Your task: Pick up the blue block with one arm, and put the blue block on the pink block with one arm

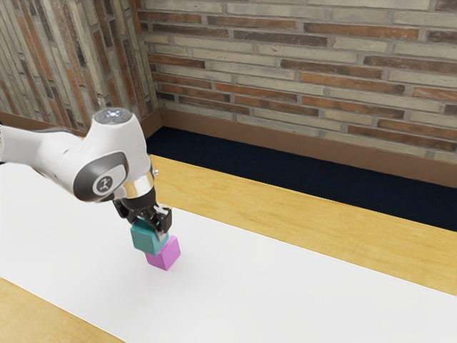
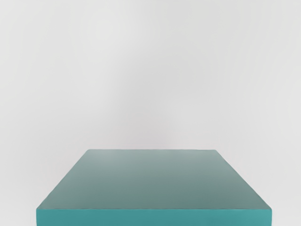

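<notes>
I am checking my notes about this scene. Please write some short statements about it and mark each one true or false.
1. The end effector is shut on the blue block. True.
2. The pink block lies on the dark floor. False: it lies on the white tabletop.
3. The blue block is far from the pink block. False: it is close over its top, shifted toward the exterior view's left.
4. The back wall is brick. True.

No text, label, brand or number can be read anywhere.
</notes>
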{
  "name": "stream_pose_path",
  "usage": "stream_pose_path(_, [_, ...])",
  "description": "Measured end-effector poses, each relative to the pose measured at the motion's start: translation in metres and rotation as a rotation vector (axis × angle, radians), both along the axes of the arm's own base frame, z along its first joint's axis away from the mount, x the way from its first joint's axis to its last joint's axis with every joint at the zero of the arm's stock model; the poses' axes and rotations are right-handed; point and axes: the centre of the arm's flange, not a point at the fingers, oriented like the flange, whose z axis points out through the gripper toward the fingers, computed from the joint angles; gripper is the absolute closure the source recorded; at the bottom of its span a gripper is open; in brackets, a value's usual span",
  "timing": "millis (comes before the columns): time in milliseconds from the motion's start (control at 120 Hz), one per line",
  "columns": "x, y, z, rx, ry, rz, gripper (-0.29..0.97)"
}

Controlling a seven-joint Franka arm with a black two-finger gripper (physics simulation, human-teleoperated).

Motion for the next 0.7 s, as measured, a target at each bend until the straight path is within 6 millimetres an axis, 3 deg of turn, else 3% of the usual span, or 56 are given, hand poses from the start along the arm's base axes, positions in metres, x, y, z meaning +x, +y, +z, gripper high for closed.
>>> stream_pose_path(400, [0.011,0.004,-0.016,0.012,0.025,0.009,0.28])
stream_pose_path(700, [0.016,0.003,-0.016,0.014,0.02,0.007,0.29])
